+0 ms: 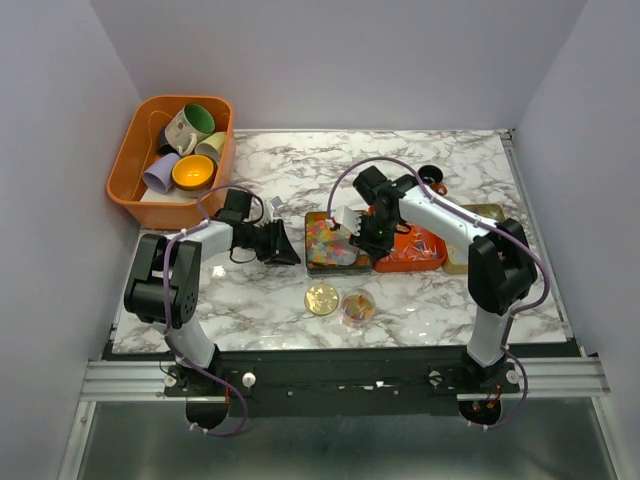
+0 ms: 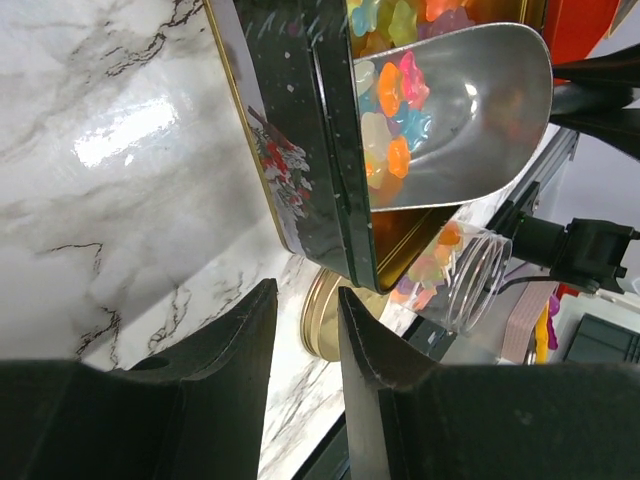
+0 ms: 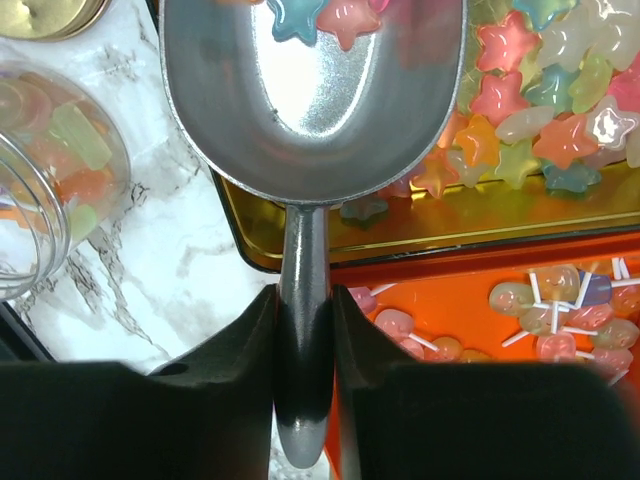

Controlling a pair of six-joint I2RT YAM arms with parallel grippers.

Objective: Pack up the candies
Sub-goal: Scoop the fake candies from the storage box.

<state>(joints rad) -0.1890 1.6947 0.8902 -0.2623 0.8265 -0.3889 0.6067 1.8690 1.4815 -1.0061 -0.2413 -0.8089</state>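
Free: bare marble tabletop (image 1: 300,170), far centre and near right. Blocked: orange plastic bin (image 1: 122,170), far left; dark rectangular tin (image 2: 290,100) of candies (image 1: 325,240) touching orange tray (image 3: 450,300), centre, silver metal scoop (image 3: 310,90) over it; gold round lid (image 1: 322,298) beside clear jar (image 1: 358,308), front.

Polished metal scoop (image 3: 310,100), glossy marbled table (image 3: 130,280) — clear jar (image 3: 40,180), translucent candies (image 3: 540,110)

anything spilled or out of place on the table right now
Nothing stands out: no candies lie loose on the marble that I can see. They sit in the tin, the scoop and the open jar, whose gold lid lies beside it.
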